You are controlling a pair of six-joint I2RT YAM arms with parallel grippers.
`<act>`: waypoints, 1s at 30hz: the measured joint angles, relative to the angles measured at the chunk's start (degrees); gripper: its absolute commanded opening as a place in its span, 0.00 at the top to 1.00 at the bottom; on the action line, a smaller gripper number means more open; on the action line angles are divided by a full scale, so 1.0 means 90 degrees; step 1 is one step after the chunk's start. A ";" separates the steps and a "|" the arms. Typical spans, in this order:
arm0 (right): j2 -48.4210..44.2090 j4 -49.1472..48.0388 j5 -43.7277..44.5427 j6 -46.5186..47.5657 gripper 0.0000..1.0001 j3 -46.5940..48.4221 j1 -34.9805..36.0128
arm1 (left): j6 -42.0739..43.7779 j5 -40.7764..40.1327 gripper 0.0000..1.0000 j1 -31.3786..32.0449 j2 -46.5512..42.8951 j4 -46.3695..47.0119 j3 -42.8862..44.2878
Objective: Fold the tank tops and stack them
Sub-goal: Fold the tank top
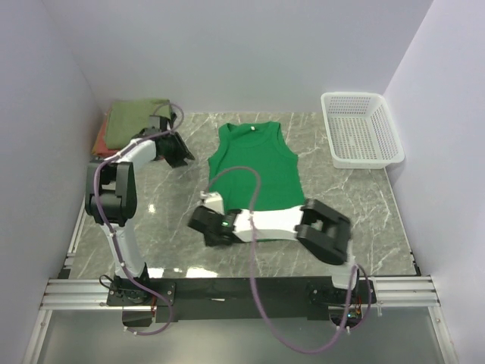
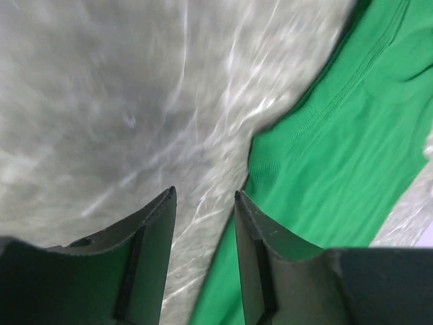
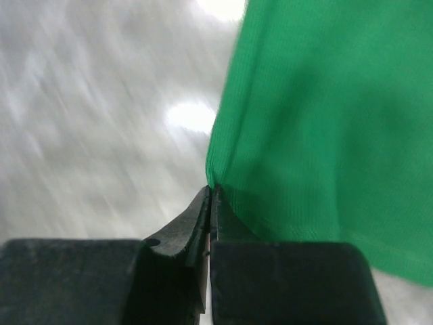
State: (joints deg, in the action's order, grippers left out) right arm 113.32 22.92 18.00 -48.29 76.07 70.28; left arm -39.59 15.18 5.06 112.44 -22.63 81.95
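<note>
The bright green tank top (image 1: 254, 163) lies flat in the middle of the table, neck at the far side. My right gripper (image 1: 206, 220) is at its near left hem corner; in the right wrist view the jaws (image 3: 212, 189) are shut with the green cloth (image 3: 318, 135) pinched at their tips. My left gripper (image 1: 182, 155) hovers left of the top's left armhole, open and empty, with bare table between its fingers (image 2: 203, 196) and green cloth (image 2: 338, 142) to the right. The olive green top (image 1: 136, 120) lies folded on the rust-red top (image 1: 101, 140) at the far left.
A white mesh basket (image 1: 361, 129) stands at the far right corner. Pale lavender walls close in the table on the left, back and right. The right arm's cable (image 1: 250, 182) arcs over the green top's lower half.
</note>
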 measured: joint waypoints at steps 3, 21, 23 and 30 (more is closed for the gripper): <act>-0.1093 -0.0304 -0.0364 -0.0049 1.00 -0.1304 0.0034 | -0.0211 0.0032 0.53 0.0226 0.0000 0.0265 -0.0522; -0.2861 -0.0828 -0.0901 -0.0532 1.00 -0.2902 0.0051 | -0.1083 -0.0175 0.85 0.1154 0.0146 0.1457 -0.1268; -0.2919 -0.0818 -0.0906 -0.0532 1.00 -0.2900 0.0051 | -0.1071 -0.0432 0.92 0.1183 0.0163 0.1265 -0.1132; -0.2907 -0.0814 -0.1217 -0.0486 1.00 -0.2652 0.0053 | -0.0967 -0.1729 0.99 0.1212 0.0012 0.0381 -0.0804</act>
State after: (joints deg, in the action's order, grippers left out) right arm 87.15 15.59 7.05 -52.66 52.21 70.76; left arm -48.29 -0.38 15.97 112.55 -19.20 74.72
